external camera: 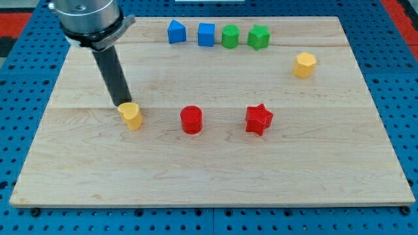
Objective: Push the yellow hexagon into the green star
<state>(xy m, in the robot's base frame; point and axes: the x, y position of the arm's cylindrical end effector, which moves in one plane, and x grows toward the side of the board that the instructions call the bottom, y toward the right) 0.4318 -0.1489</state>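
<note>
The yellow hexagon (305, 65) lies near the view's right edge of the wooden board (215, 176). The green star (258, 37) sits in the row at the view's top, up and to the left of the hexagon, apart from it. My tip (124, 104) is far off at the view's left, touching or almost touching the upper left side of a second yellow block (131, 116), shaped like a heart. The rod rises up and to the left from the tip.
In the top row, left of the green star, stand a green cylinder (230, 36), a blue cube (206, 34) and another blue block (176, 31). A red cylinder (191, 120) and a red star (258, 119) lie mid-board.
</note>
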